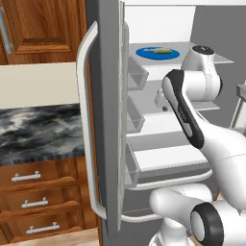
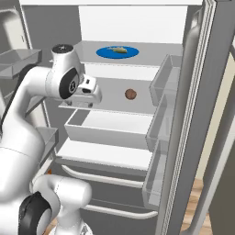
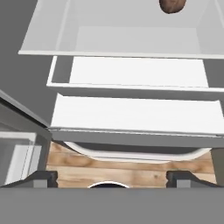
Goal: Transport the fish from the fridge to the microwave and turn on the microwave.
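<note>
Fridge (image 2: 193, 114) stands wide open, door swung to left of left base view, handle (image 1: 86, 129) facing out, bins along its inner side. Fish (image 2: 118, 50) lying on blue plate (image 2: 103, 53) on top shelf, upper centre of right base view; also upper right of centre in left base view (image 1: 163, 50). Resting there untouched, well above the claw. Brown lump (image 2: 131, 94) alone on shelf below, mid-frame; seen again at top edge of hand view (image 3: 172, 5).

Claw (image 2: 89, 89) poised at front of that middle shelf, left of centre in right base view, wrist bent so hand cam looks down over drawer (image 2: 105, 128) and floor. Tips (image 3: 41, 178) far apart at bottom corners of hand view, nothing between: released, empty.

Judging by pose: approach stage only, arm tucked inside doorway, already level with middle shelf before any grab. Thin fish on flat plate probably awkward to pinch.
</note>
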